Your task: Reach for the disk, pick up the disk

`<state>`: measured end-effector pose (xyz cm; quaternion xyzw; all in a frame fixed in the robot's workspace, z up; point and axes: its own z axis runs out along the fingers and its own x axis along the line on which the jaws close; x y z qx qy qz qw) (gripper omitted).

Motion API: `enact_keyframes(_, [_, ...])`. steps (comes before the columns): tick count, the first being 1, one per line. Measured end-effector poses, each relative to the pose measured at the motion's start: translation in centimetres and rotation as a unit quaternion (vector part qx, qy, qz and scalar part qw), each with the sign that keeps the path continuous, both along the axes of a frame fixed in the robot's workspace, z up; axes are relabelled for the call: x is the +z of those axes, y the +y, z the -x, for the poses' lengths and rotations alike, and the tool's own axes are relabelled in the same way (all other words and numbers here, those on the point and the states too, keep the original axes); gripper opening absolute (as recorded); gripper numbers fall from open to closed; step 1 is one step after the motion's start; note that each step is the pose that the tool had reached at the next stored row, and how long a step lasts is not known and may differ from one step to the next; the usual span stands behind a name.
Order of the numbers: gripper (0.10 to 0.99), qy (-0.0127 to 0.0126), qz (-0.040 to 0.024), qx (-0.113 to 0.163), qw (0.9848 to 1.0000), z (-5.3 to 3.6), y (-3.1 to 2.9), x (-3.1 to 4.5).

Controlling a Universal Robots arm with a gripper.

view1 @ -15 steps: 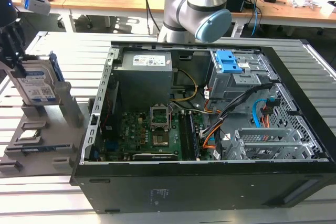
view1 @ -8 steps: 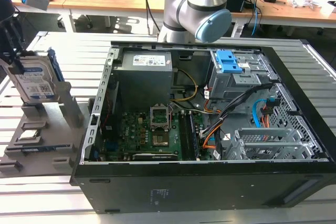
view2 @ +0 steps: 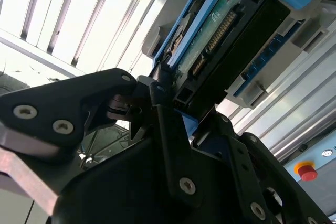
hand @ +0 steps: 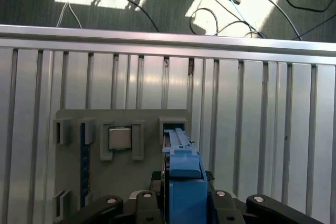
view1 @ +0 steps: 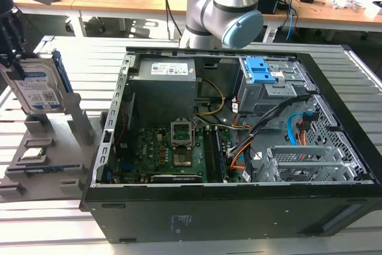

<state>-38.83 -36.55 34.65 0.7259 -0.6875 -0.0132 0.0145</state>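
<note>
At the exterior view's left, the gripper (view1: 15, 58) is hanging over the grey parts holder (view1: 51, 147) and is pinching the disk (view1: 37, 88), which is standing on edge with its label facing the camera and its blue frame running along one side. The disk's lower edge is sitting close above the holder's upright posts; whether it is clear of its slot cannot be told. Lower on the holder, a small square chip (view1: 36, 153) is lying flat in its recess, and a blue memory stick is resting just beside it. Moving right, an open black computer case (view1: 239, 207) is lying on the slatted metal table (view1: 59, 231), exposing a green motherboard (view1: 173, 153) and a blue-tabbed drive cage (view1: 262, 73); the arm's base joints (view1: 230, 4) are standing behind it. In the second wrist view, the black fingers (view2: 163, 124) are pressing on one end of the disk, its circuit-board side showing. In the first wrist view, the disk is rising edge-on between the gripper's links, above the holder.
</note>
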Motion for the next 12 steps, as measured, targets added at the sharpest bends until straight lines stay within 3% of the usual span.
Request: enact_keyframes(12, [0.369,0.0,0.0,0.0,1.0,-0.04,0.0,2.26])
